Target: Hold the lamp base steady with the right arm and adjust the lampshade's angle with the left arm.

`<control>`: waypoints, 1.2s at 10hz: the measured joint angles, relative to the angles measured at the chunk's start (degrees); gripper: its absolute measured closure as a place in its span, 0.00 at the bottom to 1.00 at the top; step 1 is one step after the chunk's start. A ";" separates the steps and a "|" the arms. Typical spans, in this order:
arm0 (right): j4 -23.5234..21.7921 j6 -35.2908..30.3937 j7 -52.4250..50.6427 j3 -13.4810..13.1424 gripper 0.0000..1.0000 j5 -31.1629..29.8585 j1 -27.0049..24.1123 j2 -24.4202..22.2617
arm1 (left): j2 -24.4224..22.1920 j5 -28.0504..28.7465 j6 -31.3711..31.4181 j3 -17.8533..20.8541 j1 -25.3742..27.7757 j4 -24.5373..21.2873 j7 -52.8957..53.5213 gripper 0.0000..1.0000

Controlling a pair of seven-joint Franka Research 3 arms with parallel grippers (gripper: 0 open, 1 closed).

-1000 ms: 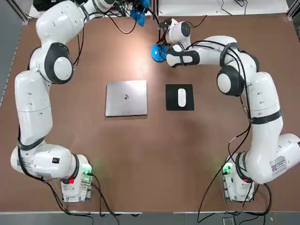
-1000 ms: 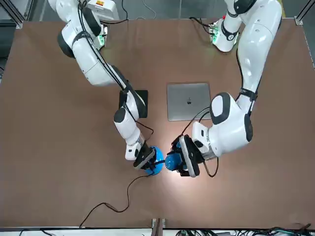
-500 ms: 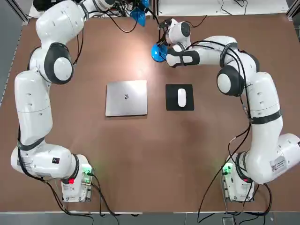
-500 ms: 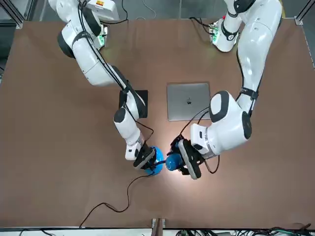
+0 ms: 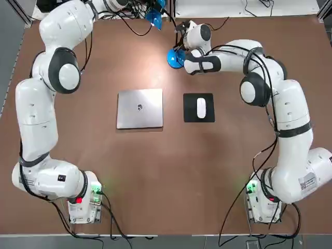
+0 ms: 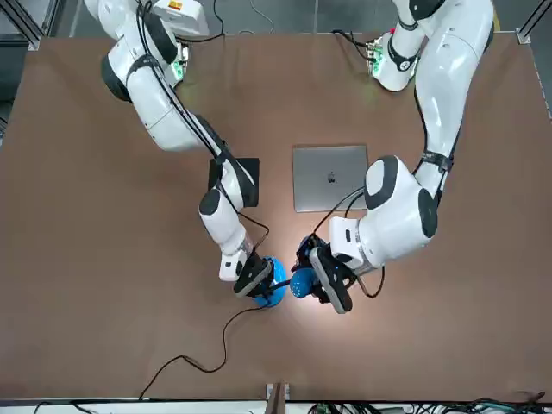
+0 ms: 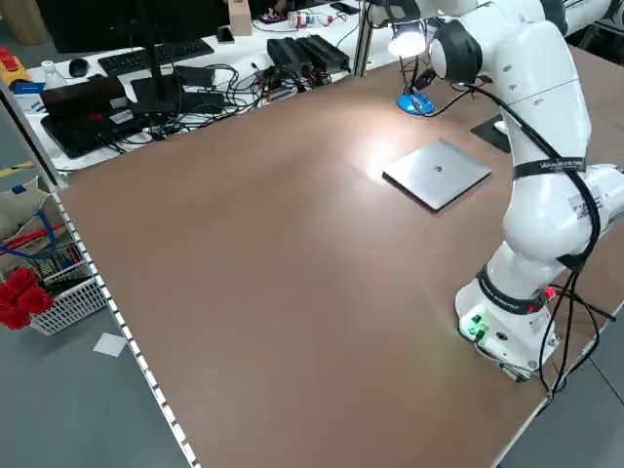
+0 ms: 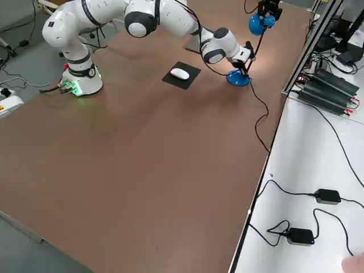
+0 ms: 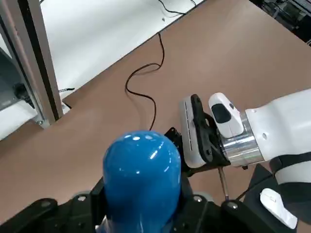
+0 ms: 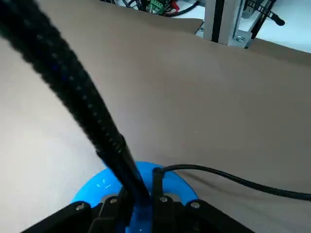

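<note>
Fingers [image 9: 194,204] half-hidden behind lampshade [image 9: 142,174]

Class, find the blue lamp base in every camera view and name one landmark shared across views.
Top: lamp base, far centre.
Front, near bottom centre.
Left side, upper right.
Right side, upper centre.
Left wrist: hidden.
Right wrist, bottom.
Landmark: laptop.

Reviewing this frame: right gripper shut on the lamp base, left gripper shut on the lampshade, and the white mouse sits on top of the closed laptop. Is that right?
Not quite. The mouse rests on a black mouse pad beside the closed laptop, as the top view shows. The rest holds: the right gripper is shut on the lamp base and the left gripper is shut on the lampshade.
</note>
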 joint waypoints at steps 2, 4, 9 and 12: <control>0.00 0.00 0.00 -0.03 0.79 0.00 0.00 0.00 | -0.83 1.40 0.05 0.06 -0.45 -0.89 -2.61 0.43; 0.00 0.01 0.00 -0.04 0.79 0.00 0.00 0.00 | -2.17 2.76 1.02 0.11 -0.69 -2.90 -5.11 0.43; 0.00 0.05 0.00 -0.08 0.79 0.00 0.01 0.00 | -7.74 2.79 8.15 0.20 -0.65 -13.11 -8.65 0.43; 0.00 0.06 -0.01 -0.08 0.79 0.00 0.01 0.01 | -9.30 2.79 8.17 0.17 -0.67 -15.94 -9.53 0.43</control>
